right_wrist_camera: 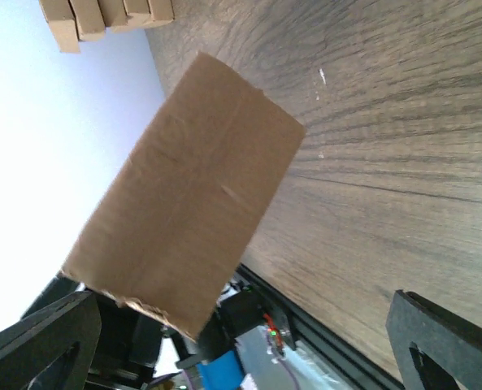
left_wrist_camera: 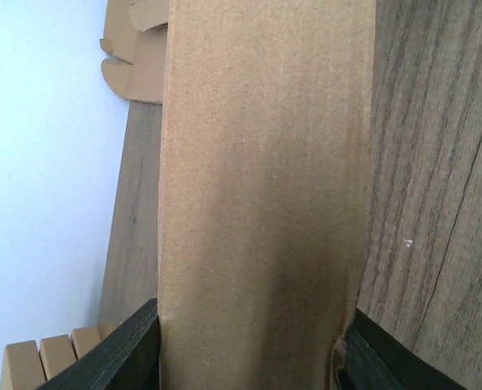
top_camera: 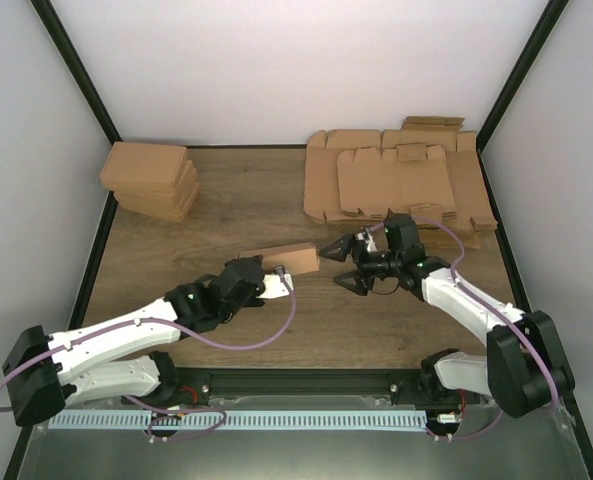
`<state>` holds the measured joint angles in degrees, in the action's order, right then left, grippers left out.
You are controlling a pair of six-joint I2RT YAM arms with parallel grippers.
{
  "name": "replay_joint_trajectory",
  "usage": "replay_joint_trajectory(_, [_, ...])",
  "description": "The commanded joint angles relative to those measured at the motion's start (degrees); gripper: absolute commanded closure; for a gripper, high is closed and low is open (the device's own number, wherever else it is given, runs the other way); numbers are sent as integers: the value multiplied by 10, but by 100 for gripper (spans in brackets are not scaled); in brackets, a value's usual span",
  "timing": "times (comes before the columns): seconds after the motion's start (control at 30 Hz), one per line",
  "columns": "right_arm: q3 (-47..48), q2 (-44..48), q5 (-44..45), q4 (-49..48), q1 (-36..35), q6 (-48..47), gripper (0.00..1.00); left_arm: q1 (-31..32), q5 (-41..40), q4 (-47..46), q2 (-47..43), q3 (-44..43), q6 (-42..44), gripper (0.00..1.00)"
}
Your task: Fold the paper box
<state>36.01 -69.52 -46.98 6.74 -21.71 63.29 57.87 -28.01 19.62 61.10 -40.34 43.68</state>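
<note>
holding the paper box (top_camera: 288, 259) off the wooden table (top_camera: 226, 200), the left gripper (top_camera: 272, 280) has its fingers clamped on either side of the box's lower left end; the left wrist view shows a dark finger (left_wrist_camera: 131, 353) pressed to one edge of the cardboard and its partner to the other. the box sits just left of centre in the top view. its long axis runs roughly left to right and rises slightly toward the right.

the free right end of that axis points at the right gripper (top_camera: 338, 266), which lies just to its right, jaws spread wide and holding nothing, near the box but apart from it. judged from this, the right arm is the one placed to work on that end, and the coming move turns on lining its open jaws up with the box's axis.

in the right wrist view the box (right_wrist_camera: 184, 203) hangs tilted between the two spread fingers (right_wrist_camera: 41, 341). one short edge looks ragged, but i cannot tell whether the end flaps are tucked or loose. the gripped end is covered by the left gripper in the top view. the middle of the left wrist view is filled by one plain face, both ends cut off.

flat cardboard sheets (top_camera: 396, 180) lie at upper right, and a stack of folded boxes (top_camera: 151, 180) at upper left.
</note>
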Motion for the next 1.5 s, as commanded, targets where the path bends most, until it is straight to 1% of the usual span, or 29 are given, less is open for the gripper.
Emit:
replay_joint_trajectory(0.0, [14,-23,-34,-79,3,119,0,13,-21,-20,-9,10,14,56])
replay_joint_trajectory(0.13, [38,-56,-57,-110,-4,149,0,18,-25,-23,-4,11,17,56])
replay_joint_trajectory(0.37, [51,-92,-56,-147,-37,181,1,26,-33,-26,-1,12,19,57])
replay_joint_trajectory(0.43, [55,-98,-52,-152,-41,184,3,28,-33,-27,-3,13,19,57])
replay_joint_trajectory(0.47, [55,-101,-50,-154,-42,185,6,29,-33,-28,-3,14,20,57])
replay_joint_trajectory(0.57, [55,-105,-48,-166,-44,190,26,33,-32,-29,-7,16,19,57])
replay_joint_trajectory(0.6, [56,-107,-47,-165,-45,189,32,33,-30,-31,-9,17,20,56])
replay_joint_trajectory(0.67, [58,-109,-45,-164,-46,186,42,34,-23,-37,-17,24,20,52])
replay_joint_trajectory(0.73, [60,-111,-42,-164,-47,181,47,35,-17,-40,-25,28,19,46])
replay_joint_trajectory(0.77, [60,-112,-38,-163,-47,177,50,35,-14,-40,-28,28,15,40])
replay_joint_trajectory(0.83, [62,-115,-28,-161,-48,169,54,35,2,-32,-32,21,-3,19])
replay_joint_trajectory(0.87, [64,-118,-21,-160,-48,163,54,35,19,-19,-31,13,-16,5])
replay_joint_trajectory(0.9, [65,-122,-16,-160,-48,157,55,35,35,1,-25,3,-33,1])
replay_joint_trajectory(1.0, [73,-139,6,-159,-52,136,56,35,79,62,-18,-35,-101,0])
replay_joint_trajectory(1.13, [88,-162,39,-167,-60,108,58,36,106,105,-61,-64,-205,0])
replay_joint_trajectory(1.33, [82,-171,125,-178,-65,77,58,35,90,143,-146,-129,-358,0])
replay_joint_trajectory(1.43, [71,-179,155,-216,-70,63,58,34,92,174,-161,-168,-418,0])
replay_joint_trajectory(1.47, [67,-183,159,-232,-74,57,58,34,79,182,-161,-180,-442,0])
